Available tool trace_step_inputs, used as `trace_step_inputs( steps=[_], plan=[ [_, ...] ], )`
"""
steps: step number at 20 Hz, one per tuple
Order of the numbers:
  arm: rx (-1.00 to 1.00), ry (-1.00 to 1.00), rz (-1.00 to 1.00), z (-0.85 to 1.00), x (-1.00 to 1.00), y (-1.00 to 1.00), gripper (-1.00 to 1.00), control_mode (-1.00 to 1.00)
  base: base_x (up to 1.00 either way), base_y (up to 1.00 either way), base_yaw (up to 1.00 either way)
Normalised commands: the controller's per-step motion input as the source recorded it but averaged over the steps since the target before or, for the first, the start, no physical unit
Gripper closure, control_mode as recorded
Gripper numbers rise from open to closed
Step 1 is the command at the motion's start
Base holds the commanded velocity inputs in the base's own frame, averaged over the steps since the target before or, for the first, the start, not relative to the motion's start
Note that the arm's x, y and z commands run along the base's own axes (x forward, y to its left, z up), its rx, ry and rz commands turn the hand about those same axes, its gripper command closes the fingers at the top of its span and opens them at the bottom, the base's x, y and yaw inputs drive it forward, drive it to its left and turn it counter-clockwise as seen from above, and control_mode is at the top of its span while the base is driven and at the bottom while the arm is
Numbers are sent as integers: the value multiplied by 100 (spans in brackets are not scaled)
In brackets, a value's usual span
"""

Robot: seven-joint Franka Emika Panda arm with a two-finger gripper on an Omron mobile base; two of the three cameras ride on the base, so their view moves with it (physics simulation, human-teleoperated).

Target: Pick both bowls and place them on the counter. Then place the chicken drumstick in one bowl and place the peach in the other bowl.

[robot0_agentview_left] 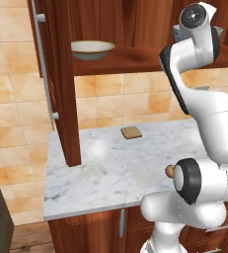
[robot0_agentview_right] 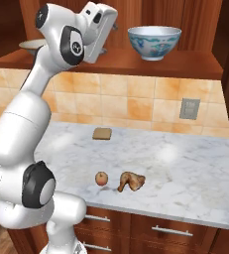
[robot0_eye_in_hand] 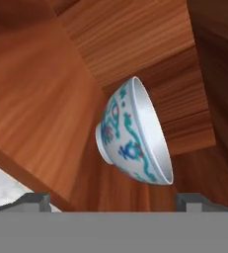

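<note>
Gripper (robot0_eye_in_hand: 113, 200) faces the white bowl (robot0_eye_in_hand: 133, 132), jaws wide apart and empty.
Peach (robot0_agentview_right: 102, 178) lies beside drumstick (robot0_agentview_right: 131, 181) on counter (robot0_agentview_right: 185, 168); tan bowl (robot0_agentview_left: 92, 49) shelved.

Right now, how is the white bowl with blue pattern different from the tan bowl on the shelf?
The white bowl is deep and rounded, on a small foot, with a blue pattern outside; the tan bowl is wide, shallow and plain, with a darker rim. The white bowl stands toward the right end of the wooden shelf, the tan bowl toward the left end. Both sit upright on that shelf, above the counter.
</note>
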Motion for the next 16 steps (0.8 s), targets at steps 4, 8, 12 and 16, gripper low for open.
trace_step_inputs(
  steps=[4,8,12,16],
  plan=[
    [0,5,-1,-1,46,-14,-100,-100,0,0,0],
    [0,5,0,0,40,-21,-100,-100,0,0,0],
    [0,5,0,0,36,-25,-100,-100,0,0,0],
    [0,6,0,-1,37,-25,-100,-100,0,0,0]
  ],
)
